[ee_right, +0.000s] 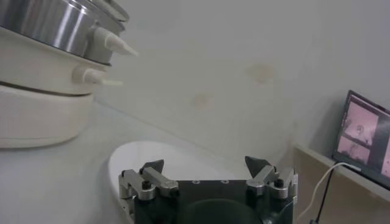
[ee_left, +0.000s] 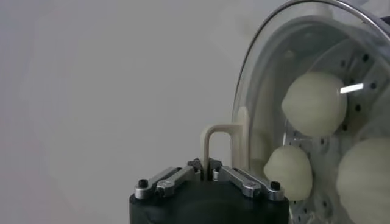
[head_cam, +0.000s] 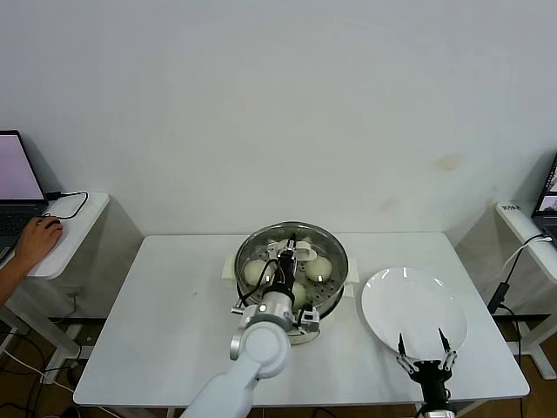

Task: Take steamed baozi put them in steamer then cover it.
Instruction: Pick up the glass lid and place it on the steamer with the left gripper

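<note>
Our left gripper (ee_left: 208,172) is clamped on the lid's (ee_left: 268,79) handle (ee_left: 214,137), lid sitting over the pot (head_cam: 291,261) w/ the buns (ee_left: 314,103) inside. Our right gripper (head_cam: 424,350) waits, jaws wide apart, holding nothing, by the plate (head_cam: 413,309). Next, we'd check the rim seats evenly all round, then let go straight up, no sideways drag.

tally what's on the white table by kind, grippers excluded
baozi, in the steamer: 3 visible, more may be hidden by the left arm
steamer: 1
cover, glass lid over the steamer: 1
white plate: 1
Total: 6 visible
</note>
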Controlling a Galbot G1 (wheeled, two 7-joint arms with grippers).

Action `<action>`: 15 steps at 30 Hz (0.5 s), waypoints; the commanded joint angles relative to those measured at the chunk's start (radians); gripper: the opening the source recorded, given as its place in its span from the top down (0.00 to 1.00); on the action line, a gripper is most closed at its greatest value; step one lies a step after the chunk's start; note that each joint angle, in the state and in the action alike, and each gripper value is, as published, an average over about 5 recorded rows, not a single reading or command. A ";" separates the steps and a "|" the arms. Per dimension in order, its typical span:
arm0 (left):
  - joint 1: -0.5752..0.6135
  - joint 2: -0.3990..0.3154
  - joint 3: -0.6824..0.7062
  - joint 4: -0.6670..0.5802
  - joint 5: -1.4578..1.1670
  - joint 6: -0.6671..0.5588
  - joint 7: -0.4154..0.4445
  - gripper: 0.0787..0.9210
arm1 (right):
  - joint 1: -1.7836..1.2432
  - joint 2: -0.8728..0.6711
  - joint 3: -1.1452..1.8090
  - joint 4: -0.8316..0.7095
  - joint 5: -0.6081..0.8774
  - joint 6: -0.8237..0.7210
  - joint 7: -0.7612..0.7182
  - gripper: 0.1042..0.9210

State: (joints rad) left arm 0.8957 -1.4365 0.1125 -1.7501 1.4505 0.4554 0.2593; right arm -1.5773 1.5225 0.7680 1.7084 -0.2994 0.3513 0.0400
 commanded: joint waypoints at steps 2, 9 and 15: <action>-0.002 -0.010 -0.011 0.035 0.008 -0.004 -0.003 0.94 | -0.002 -0.004 -0.001 -0.001 0.001 0.002 -0.001 0.12; 0.008 -0.015 -0.009 0.036 0.006 -0.008 -0.008 0.94 | -0.004 -0.005 -0.002 0.000 0.001 0.004 -0.003 0.12; 0.010 -0.023 -0.012 0.035 -0.001 -0.015 -0.017 0.94 | -0.007 -0.005 -0.004 0.001 0.000 0.005 -0.004 0.12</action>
State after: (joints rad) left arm 0.9051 -1.4550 0.1005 -1.7207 1.4523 0.4449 0.2452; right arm -1.5834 1.5182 0.7645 1.7080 -0.2989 0.3555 0.0362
